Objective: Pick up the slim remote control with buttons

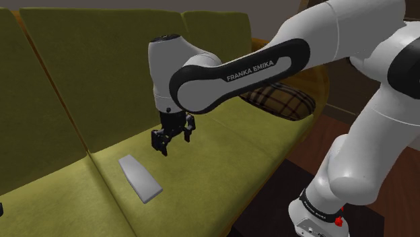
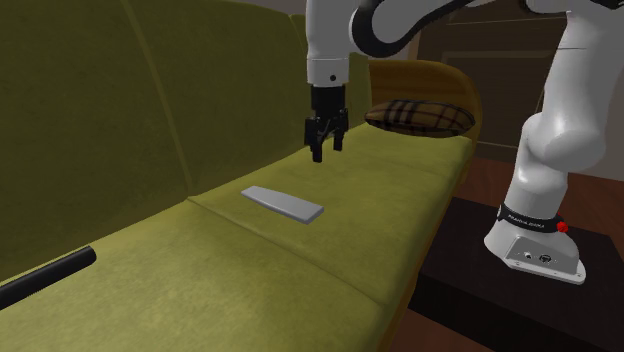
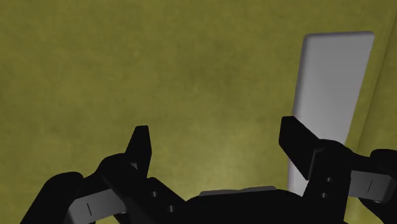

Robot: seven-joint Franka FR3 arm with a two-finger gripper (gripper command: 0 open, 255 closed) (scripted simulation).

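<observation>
My gripper (image 1: 173, 143) is opened wide and grasps nothing; it hangs above the olive sofa seat (image 1: 222, 145). In the wrist view the near end of the slim remote control (image 3: 331, 89) is hidden behind one finger (image 3: 296, 137), so the remote lies beside the claw and not between the fingers. It is a plain pale grey slab, flat on the seat near a cushion seam, and I cannot make out any buttons on it. On the forearm (image 1: 250, 69) I read "FRANKA EMIKA", the writing on the black band (image 2: 527, 214) at the arm's foot is not legible, and a dark rod (image 2: 45, 275) is cut off at the second exterior view's left edge.
</observation>
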